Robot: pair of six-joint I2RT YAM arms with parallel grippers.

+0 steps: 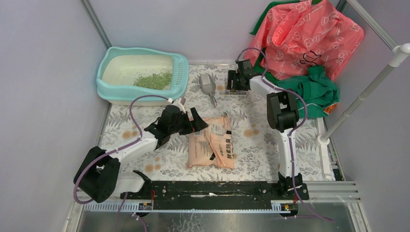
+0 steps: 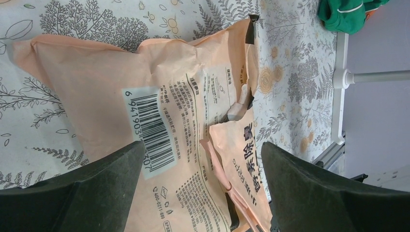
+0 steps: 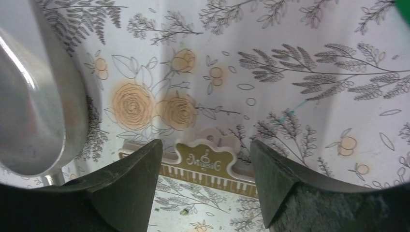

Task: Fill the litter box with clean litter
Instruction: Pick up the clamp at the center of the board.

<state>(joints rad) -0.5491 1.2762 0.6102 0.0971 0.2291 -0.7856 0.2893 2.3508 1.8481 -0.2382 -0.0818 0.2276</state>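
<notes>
Top external view: how full is the litter box (image 1: 110, 93) at eleven o'clock?

— Barely: a small heap of clean litter (image 1: 153, 79) at its four o'clock. Left pincer (image 2: 203, 150) and right pincer (image 3: 205, 150) gape empty; most filling remains, I'd judge.

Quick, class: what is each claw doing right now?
Left claw: open, empty, above the bag.
Right claw: open, empty.
</notes>
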